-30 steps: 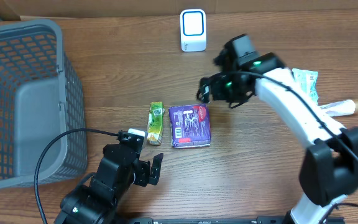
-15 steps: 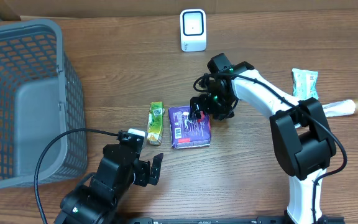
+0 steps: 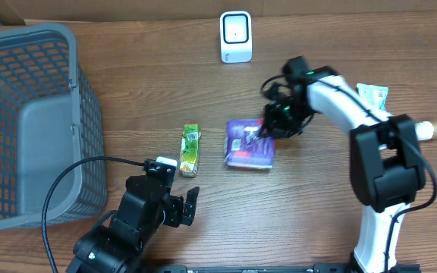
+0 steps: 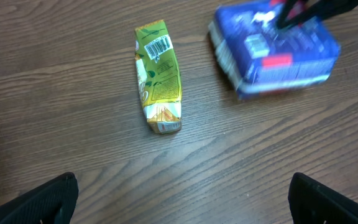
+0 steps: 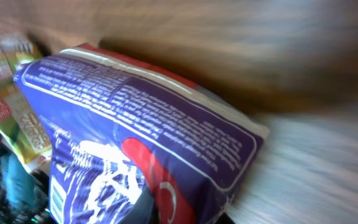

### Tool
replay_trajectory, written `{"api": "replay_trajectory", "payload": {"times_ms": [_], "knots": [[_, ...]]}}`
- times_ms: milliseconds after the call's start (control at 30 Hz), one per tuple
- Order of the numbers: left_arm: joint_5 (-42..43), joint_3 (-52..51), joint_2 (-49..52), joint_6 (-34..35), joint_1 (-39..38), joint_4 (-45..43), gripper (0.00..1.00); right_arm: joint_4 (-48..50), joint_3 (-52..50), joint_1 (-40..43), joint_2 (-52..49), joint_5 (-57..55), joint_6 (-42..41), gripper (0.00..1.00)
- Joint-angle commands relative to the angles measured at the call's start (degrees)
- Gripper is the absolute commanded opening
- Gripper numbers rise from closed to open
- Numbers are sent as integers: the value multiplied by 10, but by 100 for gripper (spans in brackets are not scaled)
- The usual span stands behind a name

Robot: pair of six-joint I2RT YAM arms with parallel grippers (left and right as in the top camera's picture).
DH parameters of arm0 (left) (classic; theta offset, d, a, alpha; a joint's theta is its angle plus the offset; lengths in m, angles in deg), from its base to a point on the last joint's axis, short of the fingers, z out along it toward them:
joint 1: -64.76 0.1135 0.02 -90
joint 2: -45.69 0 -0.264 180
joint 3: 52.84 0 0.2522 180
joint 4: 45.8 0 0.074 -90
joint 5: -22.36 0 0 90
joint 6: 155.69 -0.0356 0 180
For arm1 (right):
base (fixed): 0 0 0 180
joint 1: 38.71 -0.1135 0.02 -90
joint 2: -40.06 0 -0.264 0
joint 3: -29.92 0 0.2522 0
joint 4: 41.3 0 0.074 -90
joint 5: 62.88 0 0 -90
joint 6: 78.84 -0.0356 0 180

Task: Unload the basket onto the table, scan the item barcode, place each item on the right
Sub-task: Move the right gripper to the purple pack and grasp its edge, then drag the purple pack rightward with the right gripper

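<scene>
Right hand (image 3: 263,133) is clamped on the far right corner of the purple package (image 3: 249,145), which sits mid-desk (image 3: 317,220). Left hand (image 3: 183,208) stands wide at the near edge, holding nothing. Green carton (image 3: 191,149) lies left of the package, apart from it. Scanner (image 3: 236,36) stands at the far edge, unobstructed; basket (image 3: 21,121) occupies the far left. Compared with one second earlier, the clamping hand has gone from wide to closed, and the package has shifted right, away from the carton.
</scene>
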Motion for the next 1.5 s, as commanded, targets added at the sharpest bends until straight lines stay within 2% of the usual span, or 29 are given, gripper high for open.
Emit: {"api": "replay_trajectory", "payload": {"times_ms": [0, 133, 267, 367, 500, 533, 600, 700, 867, 1033, 1233, 1467], "knots": [[-7, -2, -2, -9, -5, -2, 100, -1, 15, 49, 4, 48, 3, 4], [-7, -2, -2, -9, -5, -2, 100, 6, 15, 94, 4, 92, -10, 4], [-7, -2, -2, -9, -5, -2, 100, 19, 15, 106, 4, 95, -42, 4], [-7, -2, -2, -9, -5, -2, 100, 26, 15, 95, 4, 65, -98, 4], [-7, -2, 0, -9, -5, -2, 100, 22, 15, 61, 4, -9, -127, 14], [-7, -2, 0, -9, -5, -2, 100, 17, 15, 52, 4, -28, -116, 21], [-7, -2, 0, -9, -5, -2, 100, 0, 18, 43, 5, -47, -72, 44], [-7, -2, 0, -9, -5, -2, 100, -45, 40, 42, 10, -83, -17, 66], [-7, -2, 0, -9, -5, -2, 100, -115, 127, 52, 11, -118, 101, 73], [-7, -2, 1, -9, -5, -2, 100, -106, 173, 47, 11, -114, 221, 90], [-7, -2, 0, -9, -5, -2, 100, -74, 132, 19, 9, -93, 306, 91], [-7, -2, 1, -9, -5, -2, 99, -25, 66, 11, 9, -120, 307, 89]]}}
